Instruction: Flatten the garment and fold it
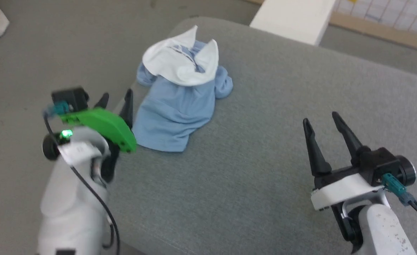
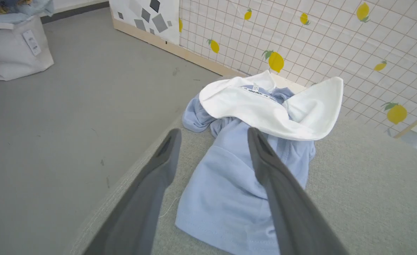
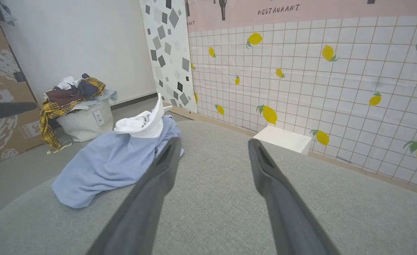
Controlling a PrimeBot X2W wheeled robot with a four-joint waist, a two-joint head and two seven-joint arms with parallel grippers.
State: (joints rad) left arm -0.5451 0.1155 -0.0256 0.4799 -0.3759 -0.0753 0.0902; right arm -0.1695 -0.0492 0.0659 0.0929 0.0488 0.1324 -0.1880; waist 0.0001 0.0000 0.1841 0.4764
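The left pincer [image 1: 116, 94] stands released, its two dark fingers spread wide and holding nothing, poised at the left edge of the grey cushion [image 1: 265, 159] just beside the near hem of the garment [image 1: 175, 113]. In its own wrist view the fingers frame the blue cloth, one over the cushion's edge and one over the fabric. That reads as lining up for a pinch on the lower left of the top; the tips are still above the cloth, not touching it. The right pincer [image 1: 320, 118] is likewise released and empty, hanging over bare cushion well apart from the garment, to its right. It seems placed there to come in for the opposite side once the left has a hold.

The garment lies crumpled toward the cushion's far left part. Its light-blue body runs toward the robot, and the white section [image 1: 180, 60] with small dark lettering is flipped over the upper part and stands in two peaks. A sleeve is bunched at each side. Judged so, flattening is not yet begun, and the white flap would need turning back first. Beyond, on the floor [image 2: 70, 106], stands a basket [image 3: 84, 122] heaped with other clothes, and a white box [image 3: 283, 140] sits behind the cushion
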